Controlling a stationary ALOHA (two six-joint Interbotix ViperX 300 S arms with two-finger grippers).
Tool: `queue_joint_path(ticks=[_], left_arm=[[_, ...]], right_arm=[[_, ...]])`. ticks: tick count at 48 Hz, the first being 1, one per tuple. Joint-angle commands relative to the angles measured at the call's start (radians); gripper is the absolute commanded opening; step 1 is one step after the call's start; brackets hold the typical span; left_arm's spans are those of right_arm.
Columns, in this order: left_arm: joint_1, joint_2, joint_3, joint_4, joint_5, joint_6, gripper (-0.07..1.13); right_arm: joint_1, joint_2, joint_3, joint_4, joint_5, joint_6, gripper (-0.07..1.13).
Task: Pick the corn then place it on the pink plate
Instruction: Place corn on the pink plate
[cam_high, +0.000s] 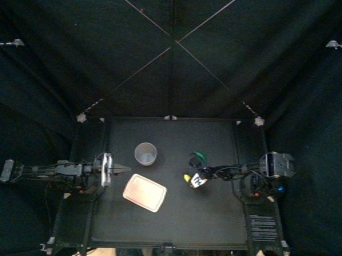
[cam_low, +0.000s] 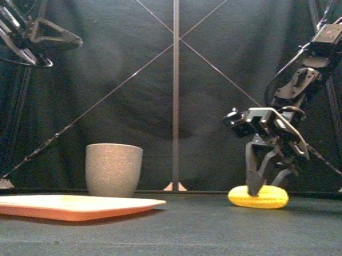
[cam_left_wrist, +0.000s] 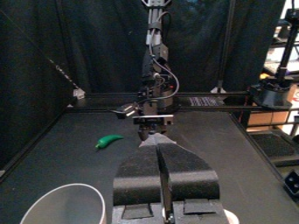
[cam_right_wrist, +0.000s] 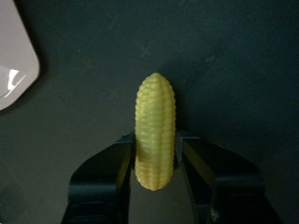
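Left side: the left end effector (cam_left_wrist: 162, 149) is clenched, its jaws flat together on nothing. The pink plate (cam_low: 74, 206), flat and smooth with rounded corners, lies on the desk (cam_low: 187, 225). The tall speckled cup (cam_low: 114, 168) stands behind it. Further right lies a small curved green toy (cam_left_wrist: 108, 141). The ribbed yellow corn (cam_right_wrist: 156, 129) lies on the desk, clear of the plate. The right end effector (cam_right_wrist: 156, 140) grasps its sides.

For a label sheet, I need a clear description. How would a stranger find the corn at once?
Look at the black table, its right half, where the right gripper reaches down. The toy corn cob lies between its jaws, right of the pink tray. It alone is yellow and ribbed; the small toy nearby is green, the cup grey.
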Motion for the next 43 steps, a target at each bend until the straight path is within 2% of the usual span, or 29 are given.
queue_joint_path(ticks=[1,4,19,34,43], left_arm=[[0.003,0.002,-0.018,0.003,-0.005,0.000,-0.03],[0.003,0.002,-0.018,0.003,-0.005,0.000,-0.03],[0.003,0.002,-0.020,0.003,-0.003,0.000,-0.03],[0.003,0.000,-0.020,0.003,-0.005,0.000,-0.03],[0.003,0.002,-0.020,0.003,-0.005,0.000,-0.03]], right_arm=[[0.009,-0.008,-0.037,-0.008,-0.003,-0.005,0.54],[0.026,-0.014,-0.069,-0.025,-0.005,-0.005,0.51],[0.109,0.008,-0.301,-0.107,-0.003,-0.006,0.51],[0.181,0.215,-0.568,-0.209,-0.026,-0.005,0.51],[0.184,0.331,-0.693,-0.247,-0.017,-0.006,0.52]])
